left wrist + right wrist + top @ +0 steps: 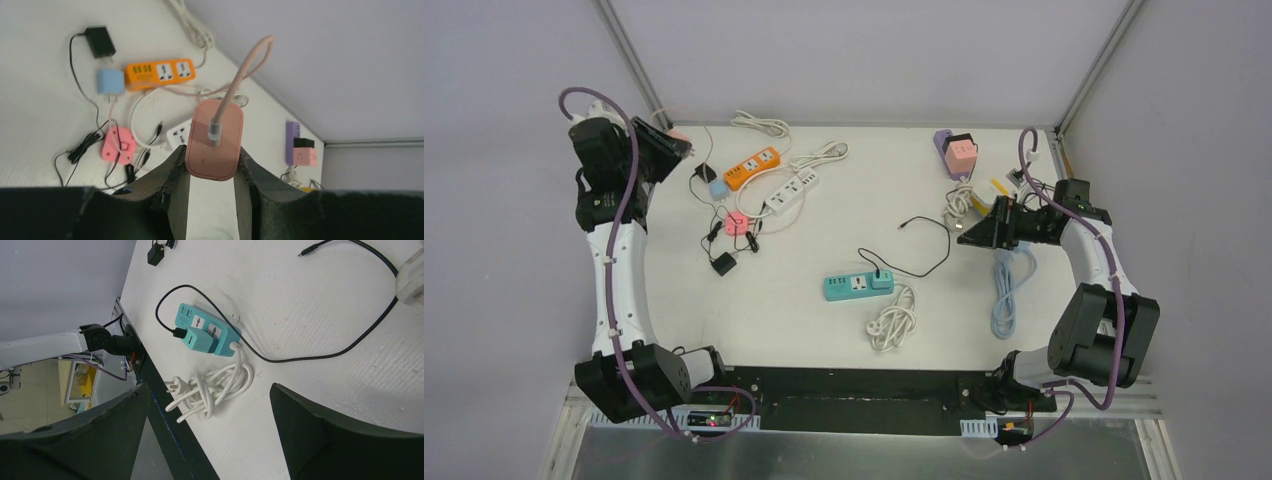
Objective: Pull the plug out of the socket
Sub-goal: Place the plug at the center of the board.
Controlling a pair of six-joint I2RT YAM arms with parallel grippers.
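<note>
The left jaws pinch a pink plug by its sides, and its pink cable loops up from its face. They hold it clear of the worktop, at the far-left corner. The right jaws are spread wide with nothing between them, over the worktop's right side. Toward the front edge lies a teal strip with a teal plug seated in it, a black cable running off and a coiled white cord touching its end. An orange strip lies to the right of the pink plug.
</note>
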